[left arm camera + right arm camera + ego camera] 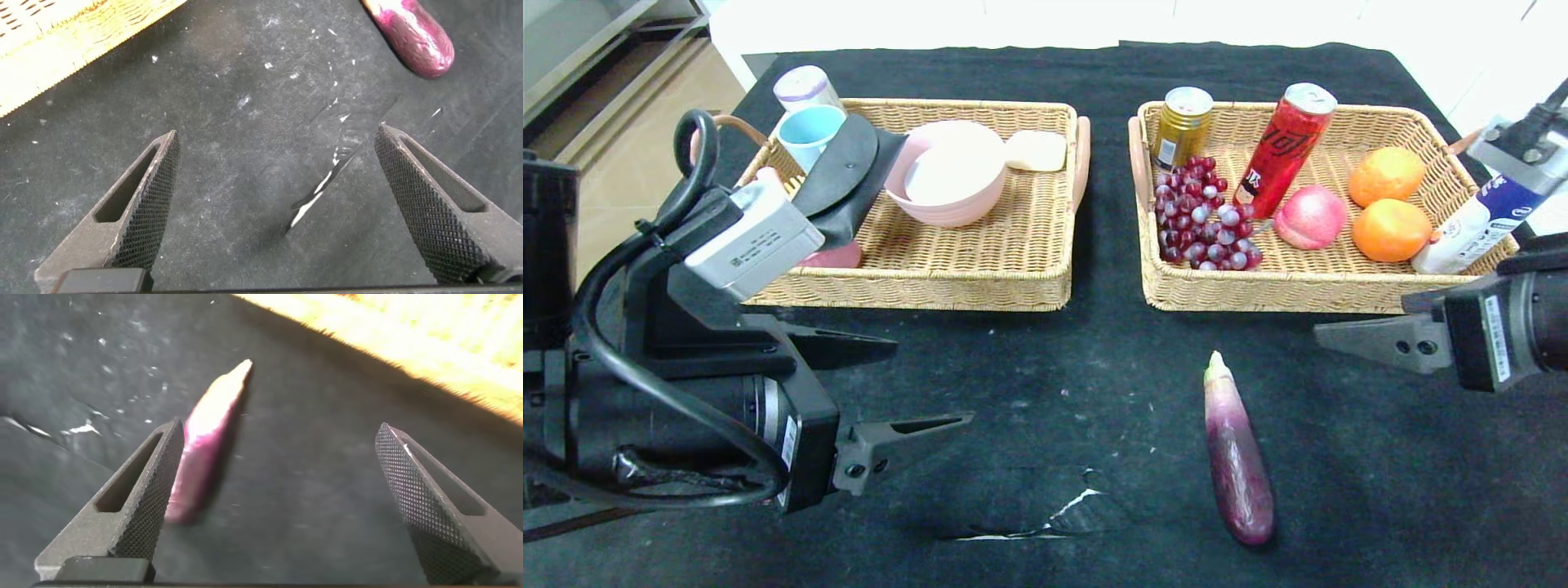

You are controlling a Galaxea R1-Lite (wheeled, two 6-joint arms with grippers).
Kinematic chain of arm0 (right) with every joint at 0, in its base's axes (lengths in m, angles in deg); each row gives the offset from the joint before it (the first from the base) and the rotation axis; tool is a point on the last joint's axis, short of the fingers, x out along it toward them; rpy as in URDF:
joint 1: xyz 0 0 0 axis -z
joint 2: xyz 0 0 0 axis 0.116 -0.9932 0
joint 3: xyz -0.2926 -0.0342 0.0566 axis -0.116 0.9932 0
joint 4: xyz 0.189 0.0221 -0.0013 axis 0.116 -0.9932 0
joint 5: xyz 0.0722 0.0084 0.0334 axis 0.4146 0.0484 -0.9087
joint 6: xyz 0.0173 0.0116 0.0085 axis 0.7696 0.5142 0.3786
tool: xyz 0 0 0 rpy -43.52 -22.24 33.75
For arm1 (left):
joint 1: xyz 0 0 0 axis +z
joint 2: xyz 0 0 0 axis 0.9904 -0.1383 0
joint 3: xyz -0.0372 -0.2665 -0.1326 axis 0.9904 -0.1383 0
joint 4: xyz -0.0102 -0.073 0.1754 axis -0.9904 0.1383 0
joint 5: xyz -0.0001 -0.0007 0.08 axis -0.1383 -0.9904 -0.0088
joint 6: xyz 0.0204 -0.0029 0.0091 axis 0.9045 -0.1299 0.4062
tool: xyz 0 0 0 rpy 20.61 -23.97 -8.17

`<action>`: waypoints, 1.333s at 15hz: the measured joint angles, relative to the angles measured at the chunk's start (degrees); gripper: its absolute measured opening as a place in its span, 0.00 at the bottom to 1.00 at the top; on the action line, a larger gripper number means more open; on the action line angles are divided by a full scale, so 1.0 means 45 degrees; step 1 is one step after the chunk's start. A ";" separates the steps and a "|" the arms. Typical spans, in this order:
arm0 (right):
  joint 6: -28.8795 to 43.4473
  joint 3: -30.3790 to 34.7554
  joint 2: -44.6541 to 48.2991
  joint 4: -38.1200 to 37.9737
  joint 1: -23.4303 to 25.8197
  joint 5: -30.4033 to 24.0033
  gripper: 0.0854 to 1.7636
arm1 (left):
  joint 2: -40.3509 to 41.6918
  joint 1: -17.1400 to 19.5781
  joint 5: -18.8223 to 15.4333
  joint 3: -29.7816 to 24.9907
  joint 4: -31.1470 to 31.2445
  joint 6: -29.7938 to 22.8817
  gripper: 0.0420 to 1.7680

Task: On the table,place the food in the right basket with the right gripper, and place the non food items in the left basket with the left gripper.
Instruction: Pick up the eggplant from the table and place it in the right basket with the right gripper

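A purple eggplant (1238, 454) lies alone on the black tablecloth, in front of the right basket (1339, 294); its pale tip points at the basket. My right gripper (279, 429) hovers open just right of it and above the cloth. In the right wrist view the eggplant (204, 441) lies beside one finger, between the jaws. My left gripper (931, 384) is open and empty over bare cloth in front of the left basket (931, 290). The left wrist view shows the eggplant's rounded end (413, 33) well beyond that gripper (278, 132).
The left basket holds a pink bowl (943, 184), two cups, a white soap bar and a black item. The right basket holds two cans, grapes (1201, 216), a peach, two oranges and a white bottle. A tear in the cloth (1054, 514) shows white near the front edge.
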 joint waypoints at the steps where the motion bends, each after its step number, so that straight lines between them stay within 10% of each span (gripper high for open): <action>1: 0.0504 -0.0008 -0.0179 -0.0011 -0.0452 0.0526 0.97 | -0.0024 -0.0005 0.0005 -0.0011 0.0019 0.0000 0.97; 20: 0.2660 0.1059 -0.3254 0.0024 -0.3776 0.3706 0.97 | 0.0005 -0.0011 0.0049 0.0024 -0.0062 -0.0005 0.97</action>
